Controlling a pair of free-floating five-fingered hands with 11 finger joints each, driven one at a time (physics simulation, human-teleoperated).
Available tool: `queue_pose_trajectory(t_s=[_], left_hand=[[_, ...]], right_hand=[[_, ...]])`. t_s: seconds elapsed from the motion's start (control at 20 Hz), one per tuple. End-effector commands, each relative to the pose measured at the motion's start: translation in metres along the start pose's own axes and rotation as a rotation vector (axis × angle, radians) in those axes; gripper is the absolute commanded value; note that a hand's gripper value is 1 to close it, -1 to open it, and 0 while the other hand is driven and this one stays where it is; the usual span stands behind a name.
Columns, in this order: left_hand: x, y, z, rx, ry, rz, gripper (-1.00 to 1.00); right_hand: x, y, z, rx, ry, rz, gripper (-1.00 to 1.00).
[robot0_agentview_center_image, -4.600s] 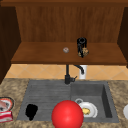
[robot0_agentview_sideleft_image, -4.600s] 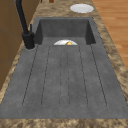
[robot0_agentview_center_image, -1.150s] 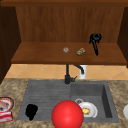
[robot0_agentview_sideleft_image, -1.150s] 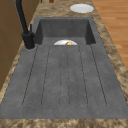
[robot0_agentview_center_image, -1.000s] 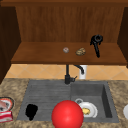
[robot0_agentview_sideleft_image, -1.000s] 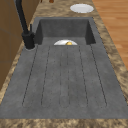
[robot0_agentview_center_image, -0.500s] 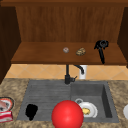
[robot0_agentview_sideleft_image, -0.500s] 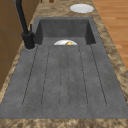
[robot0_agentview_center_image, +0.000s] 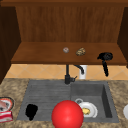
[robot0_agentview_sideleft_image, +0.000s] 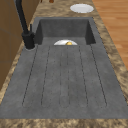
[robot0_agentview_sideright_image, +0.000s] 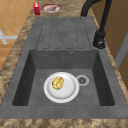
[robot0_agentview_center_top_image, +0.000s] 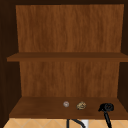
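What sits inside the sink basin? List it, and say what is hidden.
Inside the sink basin lies a white plate carrying a small yellow lump, with the drain beside it. In the front view a red ball covers the basin's near-left part.

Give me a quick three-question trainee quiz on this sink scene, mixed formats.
1. True or false: the right hand is at the front edge of the lower shelf.
2. What lies on the white plate in the basin? A) a red ball B) a yellowish lump C) a cup
3. Fill in: the left hand shows low over the sink's ribbed ____ board.

Key: 1 true; 2 B, the yellowish lump; 3 draining.
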Motion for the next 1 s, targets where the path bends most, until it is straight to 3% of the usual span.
queue_pose_trajectory(t_s=[0.0, 0.95], left_hand=[[0.000, 0.000, 0.000, 0.000, 0.000, 0.000, 0.00], [0.000, 0.000, 0.000, 0.000, 0.000, 0.000, 0.00]], right_hand=[[-0.002, 0.042, 0.014, -0.025, 0.001, -0.001, -1.00], [0.002, 0.233, 0.094, -0.206, 0.015, 0.011, -1.00]])
